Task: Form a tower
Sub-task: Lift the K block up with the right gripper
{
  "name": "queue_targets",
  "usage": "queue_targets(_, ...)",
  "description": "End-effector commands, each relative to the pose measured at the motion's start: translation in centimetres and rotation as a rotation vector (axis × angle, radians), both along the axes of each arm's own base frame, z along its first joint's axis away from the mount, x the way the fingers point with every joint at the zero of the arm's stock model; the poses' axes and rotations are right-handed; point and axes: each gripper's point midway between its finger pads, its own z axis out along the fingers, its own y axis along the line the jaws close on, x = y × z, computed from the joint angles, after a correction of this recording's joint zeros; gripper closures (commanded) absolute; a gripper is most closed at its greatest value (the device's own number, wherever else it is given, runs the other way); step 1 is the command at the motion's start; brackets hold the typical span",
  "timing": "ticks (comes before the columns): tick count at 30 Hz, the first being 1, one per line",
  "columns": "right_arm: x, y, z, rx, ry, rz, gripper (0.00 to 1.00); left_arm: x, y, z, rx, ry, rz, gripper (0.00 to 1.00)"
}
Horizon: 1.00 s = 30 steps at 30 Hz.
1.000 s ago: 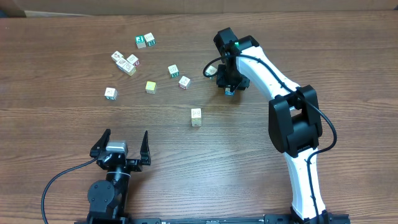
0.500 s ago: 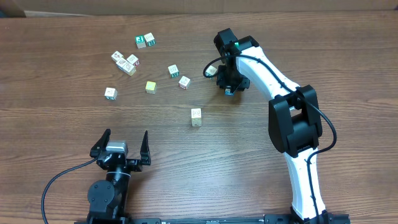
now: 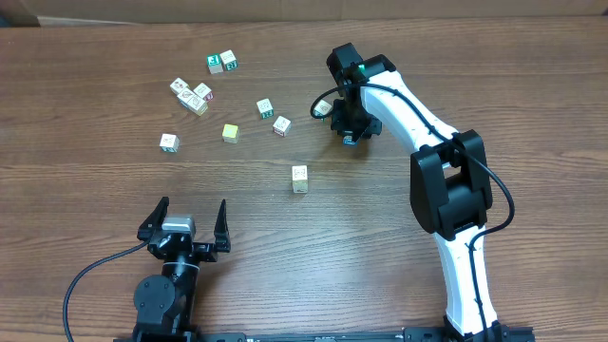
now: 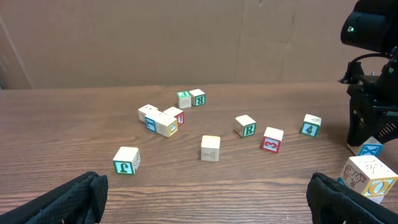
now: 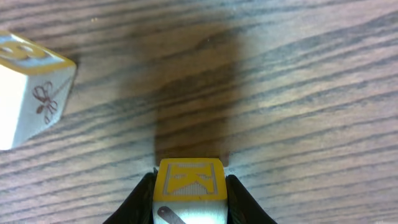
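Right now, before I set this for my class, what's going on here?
The right claw is shut on a yellow-framed K cube. The left claw sits open at the near side, holding nothing. The short tower stands alone; loose cubes lie scattered beyond it.

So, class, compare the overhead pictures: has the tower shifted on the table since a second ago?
No. The tower stands in the same spot, just as far below and right of the yellow-green cube.
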Motion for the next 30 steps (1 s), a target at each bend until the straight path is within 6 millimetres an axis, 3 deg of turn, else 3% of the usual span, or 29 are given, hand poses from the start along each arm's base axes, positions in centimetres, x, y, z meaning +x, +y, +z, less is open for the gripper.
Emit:
queue_targets(1,0.8,0.0,1.3,0.013,-0.028,-0.003,0.78,0.0,0.0,0.1,0.014,-0.011,-0.006,0.0)
queue_targets(10,1.6,0.4,7.4,0.039,-0.091,0.0,0.75,0.0,0.0,0.1,0.014,-0.011,-0.006,0.0)
queue_targets(19,-0.1,1.9,13.6,0.046,-0.109,0.064,0.75,0.0,0.0,0.1,0.014,-0.011,-0.006,0.0)
queue_targets(26,-1.8,3.4,16.3,0.067,-0.115,0.104,0.76,0.0,0.0,0.1,0.014,-0.011,-0.006,0.0)
queue_targets(30,-2.7,3.3,17.0,0.067,-0.102,0.102,0.77,0.0,0.0,0.1,0.014,-0.011,-0.006,0.01)
